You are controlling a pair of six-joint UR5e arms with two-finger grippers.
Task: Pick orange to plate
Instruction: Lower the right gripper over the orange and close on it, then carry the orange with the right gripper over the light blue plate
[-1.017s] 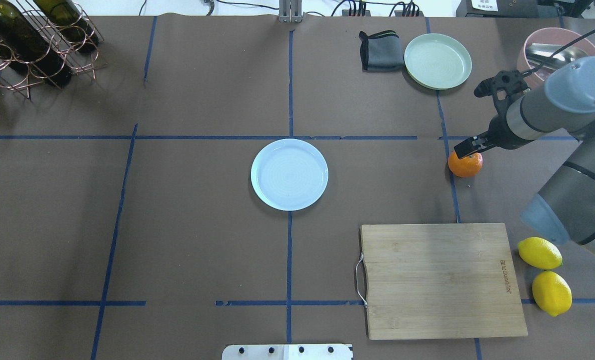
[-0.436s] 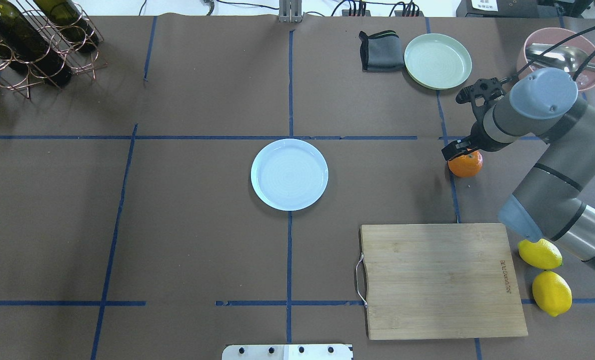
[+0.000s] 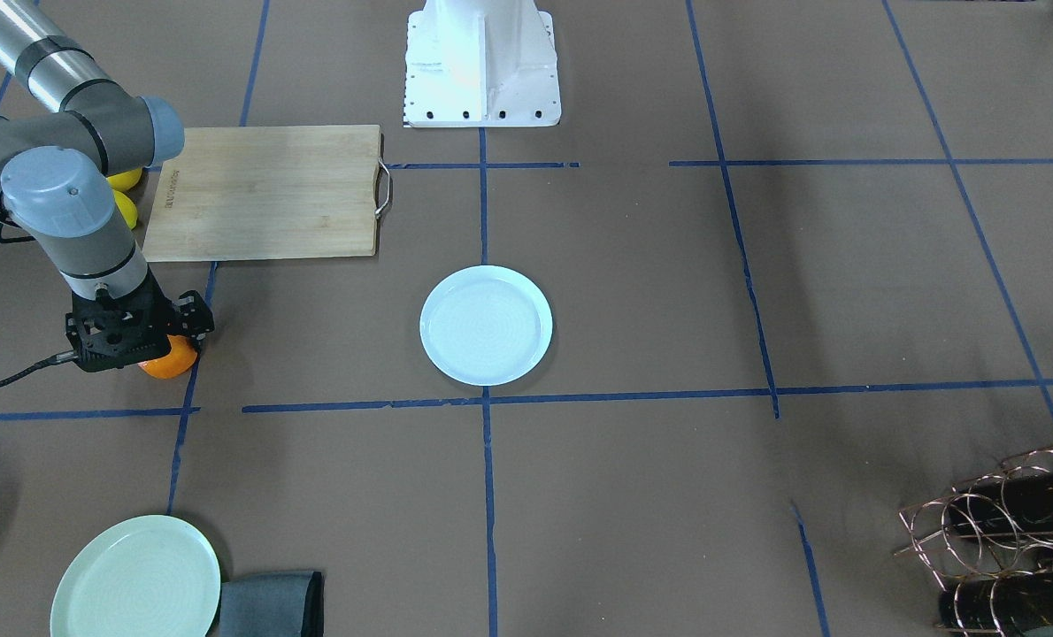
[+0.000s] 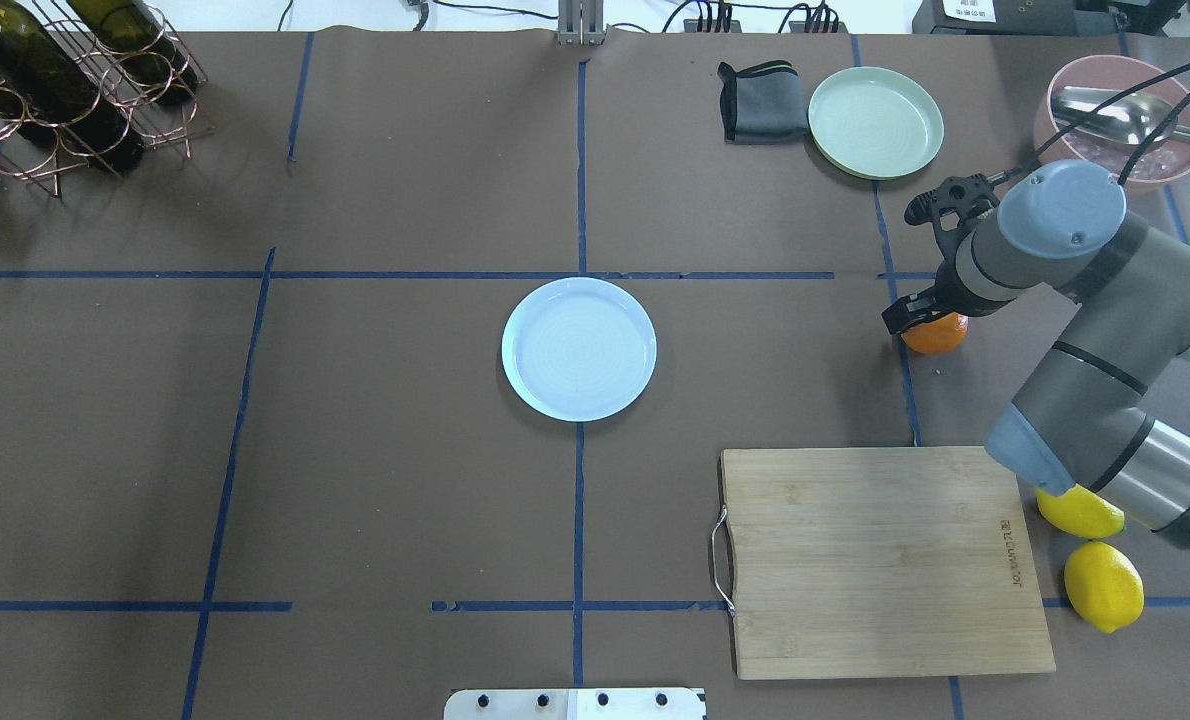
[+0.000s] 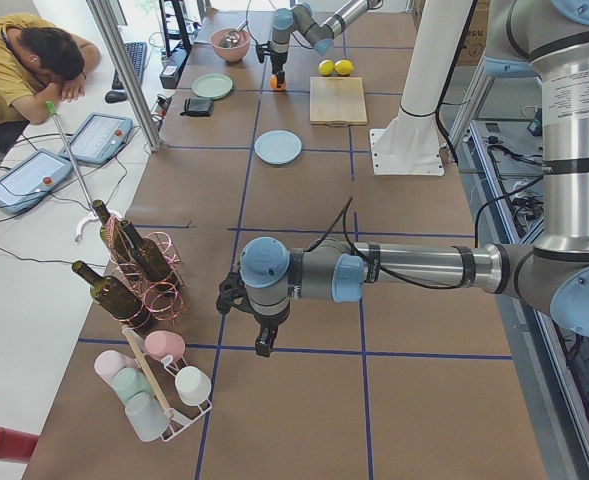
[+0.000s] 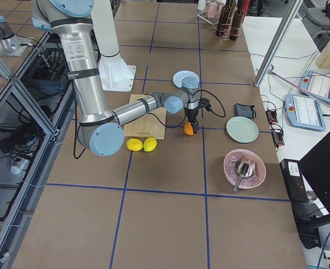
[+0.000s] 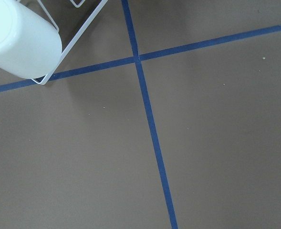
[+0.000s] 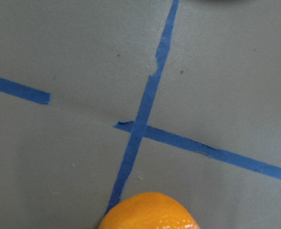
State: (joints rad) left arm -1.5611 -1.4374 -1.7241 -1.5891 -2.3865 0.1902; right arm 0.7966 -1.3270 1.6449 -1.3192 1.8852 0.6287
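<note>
The orange (image 4: 939,337) rests on the brown table at the right, on a blue tape line. My right gripper (image 4: 927,312) has come down over it. One black finger (image 4: 903,312) shows at the fruit's left side, and the jaws look open astride it. In the right wrist view the orange (image 8: 150,213) fills the bottom edge, and no fingers show there. The white, faintly bluish plate (image 4: 579,348) lies empty at the table's middle, well to the left of the orange. My left gripper (image 5: 264,340) hangs well above the table's far left end; whether it is open or shut I cannot tell.
A wooden cutting board (image 4: 885,560) lies in front of the orange, with two lemons (image 4: 1103,585) to its right. Behind the orange are a pale green plate (image 4: 875,122), a grey cloth (image 4: 760,100) and a pink bowl (image 4: 1120,120) holding a ladle. A wine rack (image 4: 65,80) stands at the back left.
My right arm has moved down, so the gripper now covers the orange's top. The orange and plate have not moved.
</note>
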